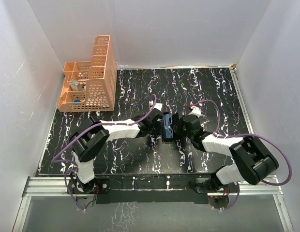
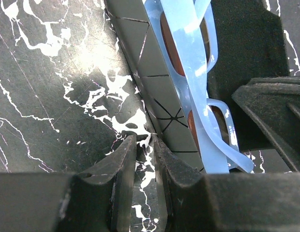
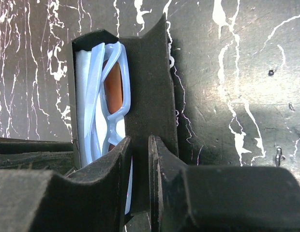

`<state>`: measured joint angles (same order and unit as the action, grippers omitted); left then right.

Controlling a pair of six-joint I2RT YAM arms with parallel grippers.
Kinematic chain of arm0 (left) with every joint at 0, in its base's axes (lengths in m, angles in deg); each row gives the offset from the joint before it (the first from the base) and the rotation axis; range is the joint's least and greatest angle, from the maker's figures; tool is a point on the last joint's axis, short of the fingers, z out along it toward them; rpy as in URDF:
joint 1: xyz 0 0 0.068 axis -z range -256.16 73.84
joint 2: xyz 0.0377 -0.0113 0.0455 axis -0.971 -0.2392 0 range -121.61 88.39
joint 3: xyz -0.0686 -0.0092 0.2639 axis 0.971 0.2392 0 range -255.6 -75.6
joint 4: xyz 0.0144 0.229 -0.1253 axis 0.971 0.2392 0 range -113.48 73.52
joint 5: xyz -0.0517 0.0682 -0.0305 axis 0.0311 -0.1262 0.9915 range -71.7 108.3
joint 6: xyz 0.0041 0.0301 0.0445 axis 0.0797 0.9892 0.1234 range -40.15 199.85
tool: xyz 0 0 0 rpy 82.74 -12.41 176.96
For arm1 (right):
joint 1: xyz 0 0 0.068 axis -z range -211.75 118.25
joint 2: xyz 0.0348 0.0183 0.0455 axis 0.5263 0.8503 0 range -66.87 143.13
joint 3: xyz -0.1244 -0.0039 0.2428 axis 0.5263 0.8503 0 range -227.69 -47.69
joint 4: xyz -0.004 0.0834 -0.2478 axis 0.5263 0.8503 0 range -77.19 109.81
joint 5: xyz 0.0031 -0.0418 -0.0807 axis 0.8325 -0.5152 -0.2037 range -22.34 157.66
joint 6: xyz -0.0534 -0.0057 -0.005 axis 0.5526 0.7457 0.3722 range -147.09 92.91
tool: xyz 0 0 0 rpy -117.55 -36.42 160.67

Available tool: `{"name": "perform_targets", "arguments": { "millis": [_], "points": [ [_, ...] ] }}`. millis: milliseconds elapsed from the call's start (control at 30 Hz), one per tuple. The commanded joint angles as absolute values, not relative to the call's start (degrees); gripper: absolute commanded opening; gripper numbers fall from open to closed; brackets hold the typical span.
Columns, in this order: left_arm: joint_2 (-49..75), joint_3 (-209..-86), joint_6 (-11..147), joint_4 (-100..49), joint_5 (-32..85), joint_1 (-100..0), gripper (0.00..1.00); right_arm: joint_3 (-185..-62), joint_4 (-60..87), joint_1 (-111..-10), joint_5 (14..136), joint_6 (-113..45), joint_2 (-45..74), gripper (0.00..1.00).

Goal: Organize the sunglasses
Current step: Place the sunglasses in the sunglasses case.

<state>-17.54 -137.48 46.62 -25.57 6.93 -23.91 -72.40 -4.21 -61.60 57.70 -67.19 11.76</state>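
Note:
The sunglasses (image 1: pixel 168 124) lie folded inside the open black case (image 1: pixel 163 131) at the table's middle. In the wrist views their frame looks light blue with brown lenses (image 2: pixel 188 63) (image 3: pixel 116 87). My left gripper (image 1: pixel 157 126) is at the case's left side. Its fingers (image 2: pixel 144 140) are almost together with only table between them, and the right fingertip touches the case's panel (image 2: pixel 155 87). My right gripper (image 1: pixel 180 129) is part open at the case's upright black wall (image 3: pixel 150 87), one finger inside over the glasses and one outside. A pale cloth (image 3: pixel 82 96) lies under the glasses.
An orange perforated organizer (image 1: pixel 92 77) with stepped compartments stands at the back left, small items in it. White walls close in the black marbled table (image 1: pixel 213 92) on three sides. Purple cables loop from both arms.

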Motion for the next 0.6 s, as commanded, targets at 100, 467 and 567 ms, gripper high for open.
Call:
{"name": "perform_targets", "arguments": {
  "millis": [100, 467, 567],
  "points": [
    [-17.74, -139.02, 47.09, -24.76, 6.14, -23.93, 0.21, -75.85, -9.02, -61.03, 59.01, -65.67, 14.71, 0.18],
    [-17.43, -138.17, 46.87, -25.15, 6.55, -24.01, 0.21, -77.0, -10.35, -60.71, 57.86, -65.31, 17.87, 0.16],
    [-17.35, -138.17, 46.9, -25.15, 6.59, -23.94, 0.21, -77.28, -10.88, -60.01, 58.39, -65.29, 18.35, 0.16]
  ]
}}
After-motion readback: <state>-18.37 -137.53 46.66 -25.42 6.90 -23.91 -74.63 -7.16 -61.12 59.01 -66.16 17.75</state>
